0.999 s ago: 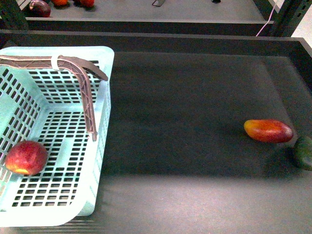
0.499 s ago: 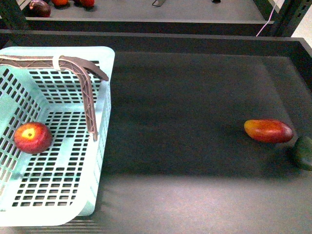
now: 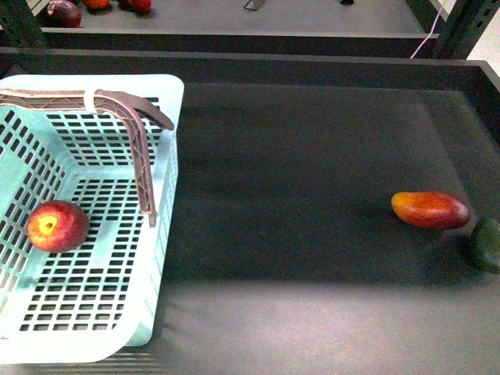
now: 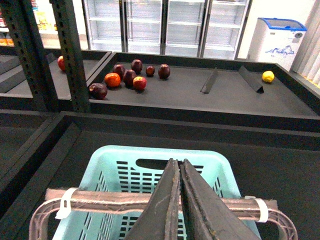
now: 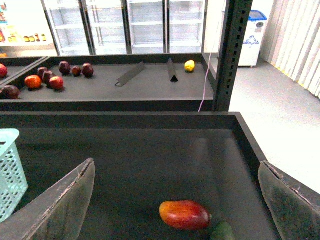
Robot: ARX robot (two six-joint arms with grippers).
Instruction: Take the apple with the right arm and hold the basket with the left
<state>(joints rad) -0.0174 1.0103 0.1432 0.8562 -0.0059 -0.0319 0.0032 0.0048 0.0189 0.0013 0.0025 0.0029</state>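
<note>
Right, our basket [image 3: 160, 258] is big, light, flexy plastic; its ribbed handle [image 4: 125, 199] is the hold, and our left gripper [image 4: 179, 210] hangs pressed shut over it, grasping nothing we can confirm. Inside the basket lies the apple [image 3: 57, 226], firm, smooth, liable to roll. Right gripper [image 5: 177, 200] gapes wide, empty. Mango [image 3: 430, 209] and green fruit [image 3: 487, 244] sit well clear of the basket.

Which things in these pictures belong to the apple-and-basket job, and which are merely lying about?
Belong to the job:
- apple, lying inside the basket
- basket, with its handle

Just lying about:
- mango
- dark green fruit beside it
- fruit on the far shelf
</note>
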